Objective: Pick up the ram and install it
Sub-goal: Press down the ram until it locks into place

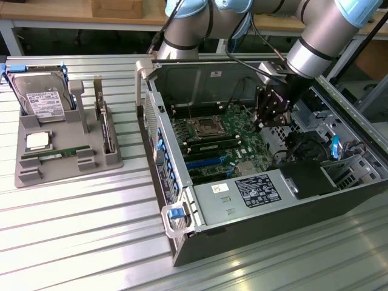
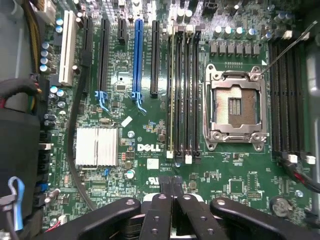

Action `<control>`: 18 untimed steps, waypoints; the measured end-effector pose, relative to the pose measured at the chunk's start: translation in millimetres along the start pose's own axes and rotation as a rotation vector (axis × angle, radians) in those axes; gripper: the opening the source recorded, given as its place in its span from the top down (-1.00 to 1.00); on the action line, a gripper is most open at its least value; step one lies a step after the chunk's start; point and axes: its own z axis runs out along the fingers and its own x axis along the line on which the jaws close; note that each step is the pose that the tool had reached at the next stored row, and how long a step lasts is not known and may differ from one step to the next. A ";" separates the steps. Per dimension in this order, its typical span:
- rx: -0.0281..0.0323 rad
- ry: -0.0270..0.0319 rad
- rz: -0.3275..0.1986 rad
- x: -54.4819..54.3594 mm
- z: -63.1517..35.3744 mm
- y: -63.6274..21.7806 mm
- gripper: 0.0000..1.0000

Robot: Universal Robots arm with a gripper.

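Ribbed metal table [image 1: 73, 230] carried everything; wooden benches stood behind it. Open computer case [image 1: 182, 242] lay on its side under the pincer [image 1: 267, 118], motherboard [image 2: 150, 165] facing up. Pincer hung over the board inside the case, fingers [image 2: 165, 210] pressed together, nothing between them. In the wrist view, the empty CPU socket [image 2: 235, 110] and a row of black memory slots [image 2: 185, 90] lay just ahead of the fingertips; one slot showed a thin green-yellow edge, possibly a stick already seated, could not tell. Grey holder tray [image 1: 60, 157] sat well away from the pincer, outside the case. Tray held the ram [image 1: 51, 156] lying flat, a square CPU chip [image 1: 37, 141] beside it, and a hard drive [image 1: 41, 100] behind.
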 end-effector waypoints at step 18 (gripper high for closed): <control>0.0031 -0.0029 0.117 -0.2 -7.7 1.4 0.79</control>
